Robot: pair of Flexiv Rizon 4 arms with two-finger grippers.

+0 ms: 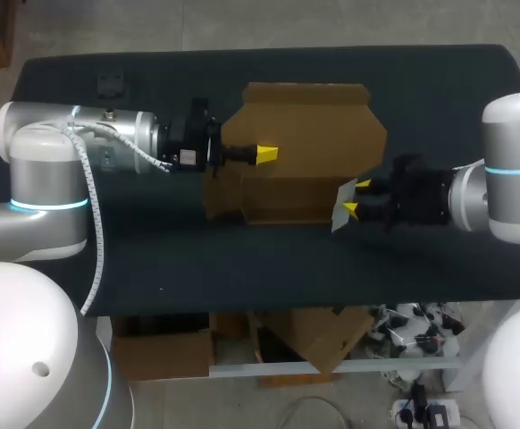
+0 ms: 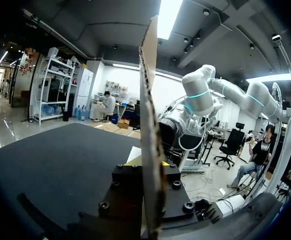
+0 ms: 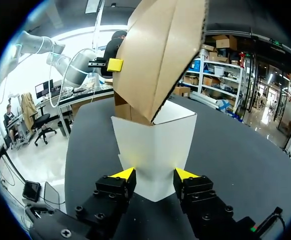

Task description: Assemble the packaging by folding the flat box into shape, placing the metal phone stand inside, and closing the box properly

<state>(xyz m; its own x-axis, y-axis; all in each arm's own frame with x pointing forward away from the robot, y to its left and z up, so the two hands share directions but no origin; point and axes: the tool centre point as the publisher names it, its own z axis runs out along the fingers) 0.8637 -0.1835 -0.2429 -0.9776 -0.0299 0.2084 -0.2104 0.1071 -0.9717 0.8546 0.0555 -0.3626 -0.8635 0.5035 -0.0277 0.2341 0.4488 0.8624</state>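
Left gripper [image 1: 266, 154] is clamped on a panel of the brown, half-folded cardboard box [image 1: 300, 134], which lies mid-frame on the dark surface [image 1: 242, 259]. Right gripper [image 3: 155, 175] sits at its white creased flap [image 3: 155, 145] — whether it pinches, we cannot tell. We judge the board light and stiff but easily creased — best held near the fold lines.

Box [image 1: 305, 134] | I see brown cardboard, half folded, not yet closed | sits mid-table, a little toward the far side | tall panel stands upright, running left to right | white flap [image 3: 155, 145] at its near right corner, creased into a V
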